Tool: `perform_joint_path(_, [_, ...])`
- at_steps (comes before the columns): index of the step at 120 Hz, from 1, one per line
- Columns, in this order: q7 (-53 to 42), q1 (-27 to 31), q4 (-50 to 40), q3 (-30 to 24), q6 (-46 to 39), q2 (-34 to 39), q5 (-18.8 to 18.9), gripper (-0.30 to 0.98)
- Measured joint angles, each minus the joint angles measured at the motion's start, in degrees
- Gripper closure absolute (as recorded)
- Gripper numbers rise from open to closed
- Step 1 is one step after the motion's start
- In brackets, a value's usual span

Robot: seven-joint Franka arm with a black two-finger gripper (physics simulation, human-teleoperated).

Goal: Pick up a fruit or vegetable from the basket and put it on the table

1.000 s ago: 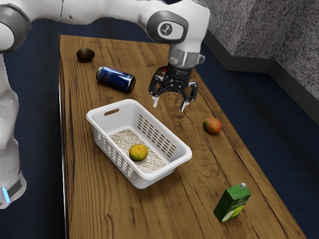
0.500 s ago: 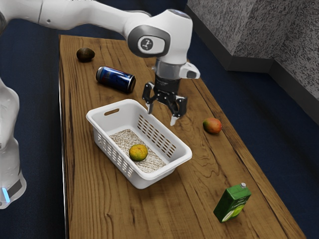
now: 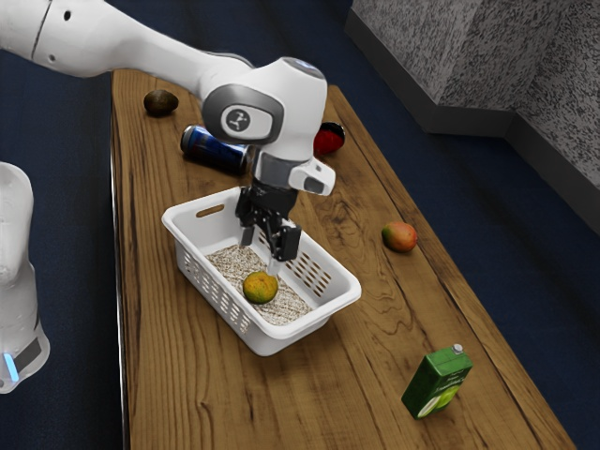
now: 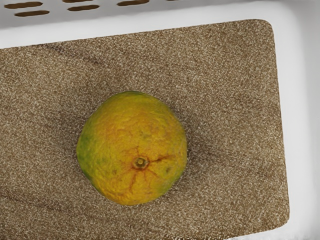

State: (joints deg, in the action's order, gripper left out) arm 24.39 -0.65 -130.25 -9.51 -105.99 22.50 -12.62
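Observation:
My gripper [image 3: 260,260] hangs over the white basket [image 3: 180,232] in the exterior view, its fingers open and pointing down into it. Just below the fingers, a yellow-green citrus fruit [image 3: 260,288] rests on the basket's speckled floor. One fingertip overlaps the fruit's upper edge in that view; whether they touch I cannot tell. Seen from the wrist, the fruit [image 4: 132,148] lies on the speckled floor [image 4: 230,115] clear of the basket's white walls [image 4: 300,125].
Around the basket on the wooden table [image 3: 375,328] are a blue can [image 3: 214,150], a dark avocado-like fruit [image 3: 160,102], a red round object [image 3: 328,139], a red-green mango [image 3: 399,236] and a green carton [image 3: 438,381].
My hand has moved toward the exterior view's left and down, from beside the basket to over its inside. The red object behind the hand has come into fuller view. The fruit has stayed put.

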Motion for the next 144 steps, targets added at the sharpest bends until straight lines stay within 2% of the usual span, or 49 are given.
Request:
perform_joint_path(28, [-3.20, 0.49, -0.13, -0.94, -1.36, -1.75, -1.83, 0.00])
perform_joint_path(46, [-4.18, 3.23, -0.20, -0.95, -1.91, -2.42, -1.95, 0.00])
perform_joint_path(96, [-5.11, 2.94, -0.15, -0.95, -3.97, -8.17, -1.99, 0.00])
perform_joint_path(144, [-4.60, 1.63, -2.13, -0.98, -6.51, -6.55, -2.23, 0.00])
